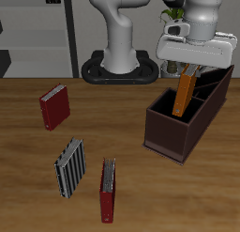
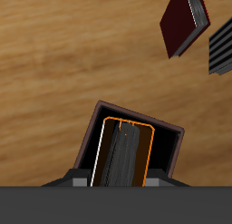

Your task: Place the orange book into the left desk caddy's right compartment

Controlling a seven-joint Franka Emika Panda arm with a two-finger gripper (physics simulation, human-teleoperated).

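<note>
Wooden table before grey shelving, green plant at the back.

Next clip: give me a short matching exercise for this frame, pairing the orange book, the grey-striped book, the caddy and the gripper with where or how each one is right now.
Things:
1. orange book
2. grey-striped book
3. left desk caddy
4. gripper

States:
A. lies on the wood near the table's front edge, between two dark red books
B. shut on a book, above the box
C. hangs tilted, its lower end down in a bin
D. stands on the table, open at the top

Pairs: 1-C, 2-A, 3-D, 4-B
</note>
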